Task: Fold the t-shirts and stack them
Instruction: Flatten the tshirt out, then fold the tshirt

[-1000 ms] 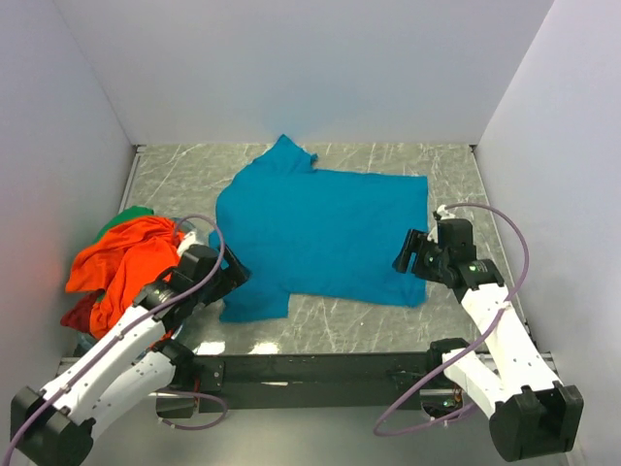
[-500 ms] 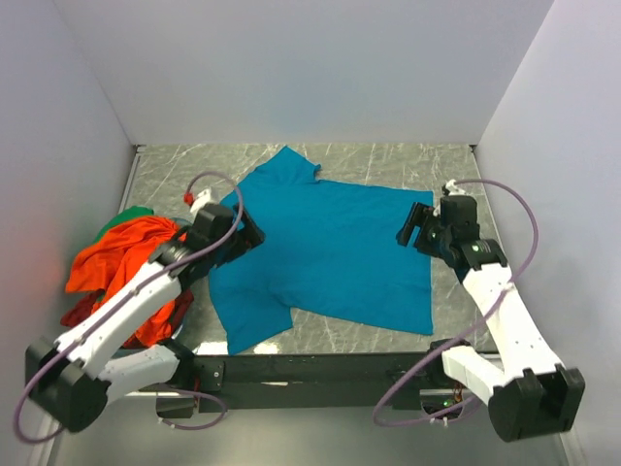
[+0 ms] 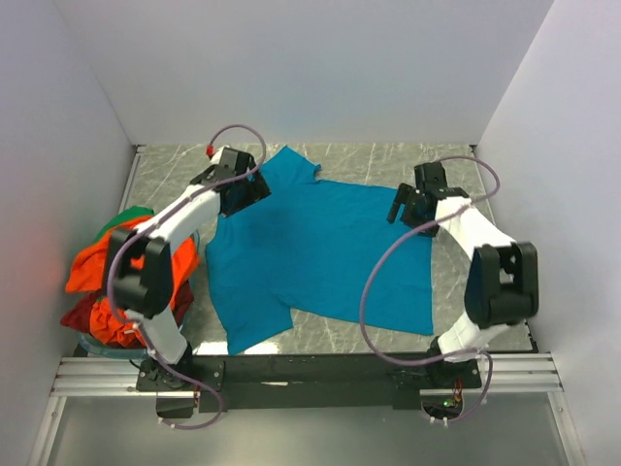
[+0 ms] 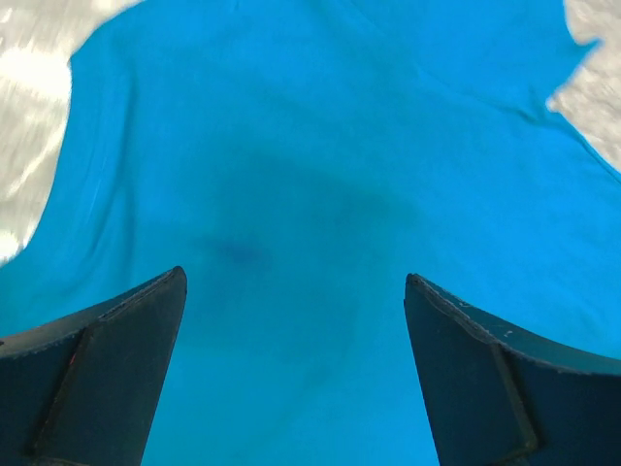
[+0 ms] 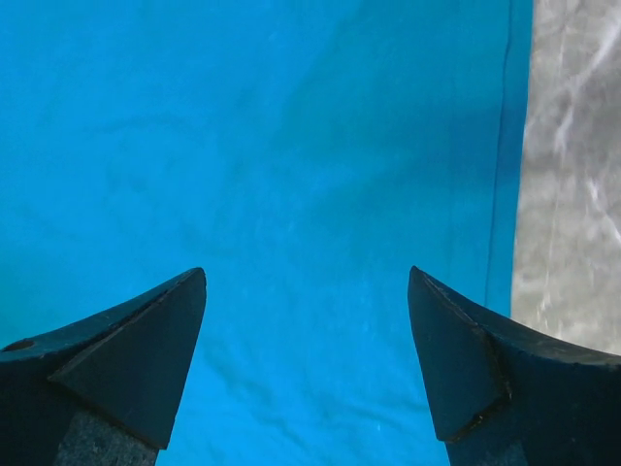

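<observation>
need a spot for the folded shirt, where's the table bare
Bare table along the far edge, between the teal t-shirt's far sleeve and the right gripper; also a strip beside its near sleeve. The left is crowded with the orange, red and green shirt pile.

Left gripper [image 4: 294, 291] wide apart over flat teal t-shirt [image 4: 320, 146].
</observation>
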Controlling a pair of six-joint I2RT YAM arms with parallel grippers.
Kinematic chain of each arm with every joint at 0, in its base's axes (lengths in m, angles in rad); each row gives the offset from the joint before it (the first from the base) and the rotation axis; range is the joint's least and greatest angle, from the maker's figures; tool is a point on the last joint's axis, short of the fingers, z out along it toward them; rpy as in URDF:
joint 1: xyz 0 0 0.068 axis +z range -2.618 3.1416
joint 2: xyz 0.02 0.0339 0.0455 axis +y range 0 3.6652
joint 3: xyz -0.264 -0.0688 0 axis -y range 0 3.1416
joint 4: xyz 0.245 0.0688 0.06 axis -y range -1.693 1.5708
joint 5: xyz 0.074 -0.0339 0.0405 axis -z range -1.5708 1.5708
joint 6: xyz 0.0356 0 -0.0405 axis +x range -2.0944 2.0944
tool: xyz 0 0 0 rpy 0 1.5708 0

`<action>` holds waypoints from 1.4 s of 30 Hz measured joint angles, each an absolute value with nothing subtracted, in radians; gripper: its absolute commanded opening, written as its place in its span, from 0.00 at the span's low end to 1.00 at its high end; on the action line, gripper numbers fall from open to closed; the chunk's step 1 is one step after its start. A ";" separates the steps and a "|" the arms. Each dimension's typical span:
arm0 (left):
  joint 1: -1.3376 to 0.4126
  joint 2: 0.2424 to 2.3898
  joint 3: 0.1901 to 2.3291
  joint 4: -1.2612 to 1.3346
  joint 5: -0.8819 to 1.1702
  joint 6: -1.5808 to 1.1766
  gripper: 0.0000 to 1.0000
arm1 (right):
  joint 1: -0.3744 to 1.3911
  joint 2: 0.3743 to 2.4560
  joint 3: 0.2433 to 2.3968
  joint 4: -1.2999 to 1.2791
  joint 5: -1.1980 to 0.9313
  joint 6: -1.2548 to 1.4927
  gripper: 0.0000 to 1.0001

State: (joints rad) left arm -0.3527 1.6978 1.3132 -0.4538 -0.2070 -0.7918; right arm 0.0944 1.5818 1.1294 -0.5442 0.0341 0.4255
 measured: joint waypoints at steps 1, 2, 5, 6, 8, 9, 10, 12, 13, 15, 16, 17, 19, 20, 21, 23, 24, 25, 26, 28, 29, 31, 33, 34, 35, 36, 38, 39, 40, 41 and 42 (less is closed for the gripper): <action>-0.347 1.738 1.346 -0.456 -0.206 -0.782 0.99 | 0.090 1.620 1.150 -0.546 0.035 0.426 0.91; -0.343 1.783 1.383 -0.458 -0.204 -0.772 1.00 | 0.086 1.648 1.166 -0.545 0.035 0.425 0.91; -0.335 1.867 1.446 -0.461 -0.203 -0.756 0.99 | 0.073 1.734 1.213 -0.543 0.028 0.424 0.91; -0.332 1.891 1.460 -0.461 -0.200 -0.751 0.99 | 0.070 1.755 1.225 -0.543 0.023 0.422 0.91; -0.324 1.929 1.482 -0.461 -0.190 -0.744 0.99 | 0.067 1.787 1.246 -0.543 0.015 0.420 0.91; -0.320 1.948 1.491 -0.461 -0.179 -0.742 1.00 | 0.066 1.803 1.258 -0.545 0.014 0.418 0.91; -0.315 1.967 1.499 -0.461 -0.173 -0.741 0.99 | 0.065 1.820 1.272 -0.546 0.013 0.416 0.91; -0.304 1.999 1.508 -0.461 -0.157 -0.738 0.99 | 0.064 1.856 1.308 -0.552 0.016 0.410 0.91; -0.299 2.016 1.512 -0.461 -0.150 -0.737 1.00 | 0.063 1.871 1.320 -0.552 0.017 0.408 0.91; -0.290 2.046 1.515 -0.461 -0.136 -0.735 0.99 | 0.059 1.904 1.349 -0.555 0.019 0.402 0.91; -0.286 2.058 1.517 -0.461 -0.131 -0.735 1.00 | 0.056 1.917 1.358 -0.555 0.019 0.400 0.91; -0.284 2.072 1.522 -0.465 -0.127 -0.734 1.00 | 0.052 1.935 1.372 -0.559 0.019 0.399 0.91; -0.282 2.092 1.547 -0.477 -0.125 -0.729 1.00 | 0.046 1.975 1.402 -0.569 0.017 0.398 0.91; -0.282 2.096 1.558 -0.474 -0.120 -0.728 1.00 | 0.043 1.991 1.415 -0.570 0.016 0.396 0.91; -0.279 2.104 1.571 -0.475 -0.114 -0.727 1.00 | 0.040 2.014 1.433 -0.577 0.016 0.395 0.91; -0.276 2.122 1.592 -0.475 -0.100 -0.727 0.99 | 0.036 2.043 1.479 -0.599 0.015 0.391 0.91; -0.274 2.135 1.606 -0.478 -0.096 -0.726 0.99 | 0.035 2.061 1.507 -0.607 0.015 0.388 0.91; -0.272 2.141 1.619 -0.480 -0.090 -0.726 0.99 | 0.035 2.078 1.532 -0.610 0.015 0.384 0.91; -0.268 2.151 1.631 -0.477 -0.081 -0.727 1.00 | 0.034 2.095 1.558 -0.622 0.015 0.382 0.91; -0.260 2.165 1.651 -0.476 -0.068 -0.727 1.00 | 0.034 2.130 1.611 -0.637 0.015 0.374 0.91; -0.255 2.172 1.661 -0.476 -0.060 -0.727 0.99 | 0.034 2.146 1.637 -0.647 0.015 0.371 0.91; -0.245 2.189 1.688 -0.479 -0.046 -0.727 1.00 | 0.033 2.177 1.689 -0.665 0.014 0.368 0.91; -0.237 2.214 1.725 -0.483 -0.032 -0.727 1.00 | 0.033 2.223 1.763 -0.685 0.014 0.363 0.91; -0.233 2.228 1.747 -0.485 -0.026 -0.727 0.99 | 0.032 2.243 1.798 -0.694 0.014 0.360 0.91; -0.229 2.244 1.773 -0.488 -0.022 -0.727 1.00 | 0.032 2.265 1.835 -0.704 0.011 0.357 0.91; -0.227 2.255 1.789 -0.488 -0.020 -0.727 0.99 | 0.032 2.287 1.870 -0.710 0.012 0.354 0.91; -0.222 2.273 1.818 -0.492 -0.015 -0.727 1.00 | 0.032 2.323 1.934 -0.728 0.007 0.348 0.91; -0.220 2.280 1.829 -0.493 -0.013 -0.727 0.99 | 0.032 2.346 1.968 -0.734 0.003 0.345 0.91; -0.218 2.285 1.836 -0.493 -0.009 -0.727 0.99 | 0.032 2.367 2.009 -0.749 -0.001 0.342 0.91; -0.217 2.287 1.839 -0.493 -0.006 -0.728 0.99 | 0.031 2.388 2.046 -0.756 -0.004 0.339 0.91; -0.215 2.288 1.840 -0.492 -0.001 -0.730 1.00 | 0.031 2.411 2.082 -0.760 -0.010 0.336 0.91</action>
